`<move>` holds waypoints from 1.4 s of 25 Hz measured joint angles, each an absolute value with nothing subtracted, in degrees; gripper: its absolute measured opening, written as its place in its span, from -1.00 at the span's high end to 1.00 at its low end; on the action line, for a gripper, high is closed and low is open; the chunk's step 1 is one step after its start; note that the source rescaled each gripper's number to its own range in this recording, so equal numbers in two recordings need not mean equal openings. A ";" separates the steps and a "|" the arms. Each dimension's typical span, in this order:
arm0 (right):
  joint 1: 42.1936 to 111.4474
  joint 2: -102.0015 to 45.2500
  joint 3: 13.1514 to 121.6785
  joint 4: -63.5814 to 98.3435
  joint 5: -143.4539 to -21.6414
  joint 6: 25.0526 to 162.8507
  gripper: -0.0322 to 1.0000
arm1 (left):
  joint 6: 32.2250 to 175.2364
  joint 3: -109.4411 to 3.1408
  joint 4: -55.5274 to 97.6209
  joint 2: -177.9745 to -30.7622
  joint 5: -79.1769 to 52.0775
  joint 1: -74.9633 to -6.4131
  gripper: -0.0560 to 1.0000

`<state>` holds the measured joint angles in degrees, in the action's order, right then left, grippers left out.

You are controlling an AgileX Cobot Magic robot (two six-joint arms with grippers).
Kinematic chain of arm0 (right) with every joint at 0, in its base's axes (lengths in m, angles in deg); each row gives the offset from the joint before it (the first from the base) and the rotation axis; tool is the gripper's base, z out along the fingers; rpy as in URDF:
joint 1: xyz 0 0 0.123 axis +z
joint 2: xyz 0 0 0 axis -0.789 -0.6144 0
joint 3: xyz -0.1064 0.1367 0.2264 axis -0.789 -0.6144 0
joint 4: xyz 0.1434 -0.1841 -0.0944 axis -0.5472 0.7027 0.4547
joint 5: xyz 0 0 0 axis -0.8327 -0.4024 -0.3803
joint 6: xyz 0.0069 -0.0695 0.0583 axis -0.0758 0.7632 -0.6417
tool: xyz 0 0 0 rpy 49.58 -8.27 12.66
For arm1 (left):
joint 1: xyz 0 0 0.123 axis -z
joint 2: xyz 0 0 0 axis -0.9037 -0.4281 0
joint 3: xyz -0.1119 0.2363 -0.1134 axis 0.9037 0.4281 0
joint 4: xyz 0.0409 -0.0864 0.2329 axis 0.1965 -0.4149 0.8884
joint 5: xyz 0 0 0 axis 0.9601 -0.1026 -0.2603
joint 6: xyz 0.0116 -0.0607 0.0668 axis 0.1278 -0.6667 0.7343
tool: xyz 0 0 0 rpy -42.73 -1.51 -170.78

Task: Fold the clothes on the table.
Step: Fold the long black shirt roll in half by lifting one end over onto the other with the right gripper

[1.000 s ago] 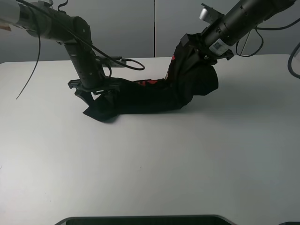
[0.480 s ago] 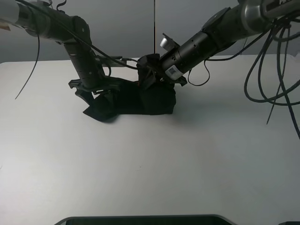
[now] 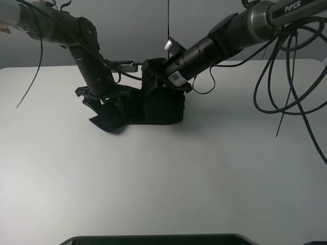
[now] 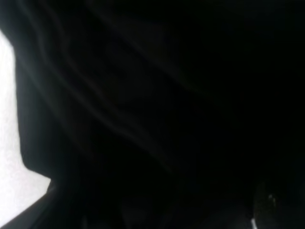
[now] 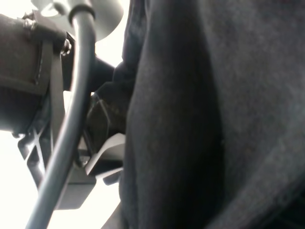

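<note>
Clutching one black garment point(image 3: 162, 108), right hand point(image 3: 152, 75); left hand point(image 3: 104, 96) buried, grip indiscernible.

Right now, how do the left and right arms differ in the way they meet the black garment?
The left arm drops steeply onto the left end of the black garment; the right arm slants in from the right, past the middle. The left end effector sits low by the table; the right end effector is higher, at the top of the bunch. Both end effectors are sunk in cloth, jaws hidden.
</note>
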<state>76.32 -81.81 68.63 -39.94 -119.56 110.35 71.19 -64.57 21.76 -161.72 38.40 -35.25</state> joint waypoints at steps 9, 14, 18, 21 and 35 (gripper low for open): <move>76.43 -81.81 68.63 -40.11 -118.74 110.46 0.71 | 72.77 -66.63 18.45 -158.06 38.37 -35.60 -0.91; 76.43 -81.81 68.63 -40.11 -118.74 110.55 0.71 | 72.86 -72.81 18.19 -155.34 41.42 -37.04 -0.91; 76.54 -81.81 68.63 -39.96 -118.74 111.18 0.54 | 72.86 -78.65 18.19 -154.82 44.45 -38.92 -0.91; 76.54 -81.81 68.63 -43.94 -118.74 114.27 -0.27 | 73.49 -81.40 18.19 -154.82 46.87 -40.27 -0.91; 76.84 -81.39 68.84 -55.49 -120.90 129.21 -0.51 | 75.54 -84.51 19.16 -154.82 50.03 -42.27 -0.91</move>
